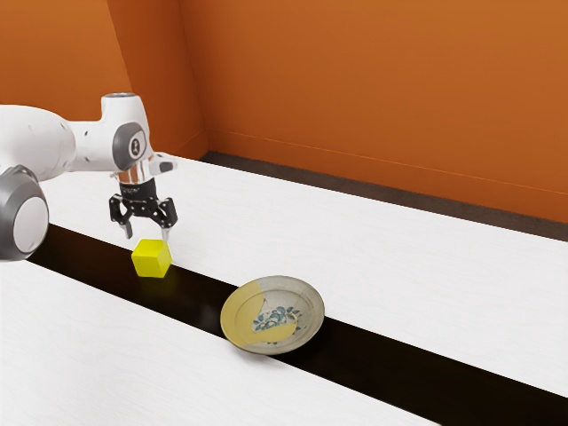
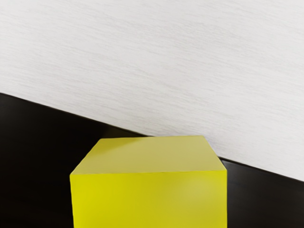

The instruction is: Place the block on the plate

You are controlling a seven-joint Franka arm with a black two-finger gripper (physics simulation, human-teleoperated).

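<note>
My gripper [image 1: 146,236] points down with its two fingers spread apart, at the top of the yellow block [image 1: 151,259]. The block stands on the dark strip of the table, and neither finger is seen pressing on its sides. In the wrist view the block [image 2: 149,199] is large and close under the hand, its top and one side showing. A round plate [image 1: 229,321], cream and tan with a blue floral pattern, lies farther toward the exterior view's right, apart from the block.
The white table [image 1: 390,266] has a dark strip [image 1: 382,355] running along it, beneath the plate too. Orange walls [image 1: 373,98] rise beyond the table's far edge.
</note>
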